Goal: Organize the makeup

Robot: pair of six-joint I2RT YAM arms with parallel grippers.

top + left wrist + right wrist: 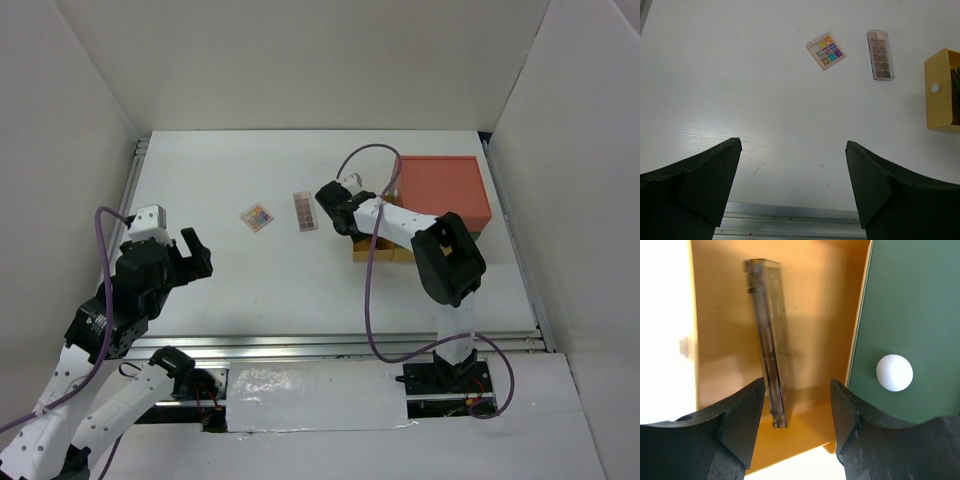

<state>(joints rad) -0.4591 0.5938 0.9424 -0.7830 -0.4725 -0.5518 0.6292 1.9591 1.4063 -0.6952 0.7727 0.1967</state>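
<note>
Here, a smoky translucent palette [771,340] stands on edge in the open yellow drawer [815,305] toward the white worktop's [300,290] right edge, between the right gripper's [796,385] parted jaws. A square multicolour palette [826,50] and a long brown palette [880,54] lie mid-worktop. The left gripper's [793,145] jaws gape near the left edge.

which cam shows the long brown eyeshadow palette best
Left wrist view: the long brown palette lies unobstructed, its row of pans distinct. Top external shows it only as a small blurry strip. Right wrist doesn't show it.
</note>
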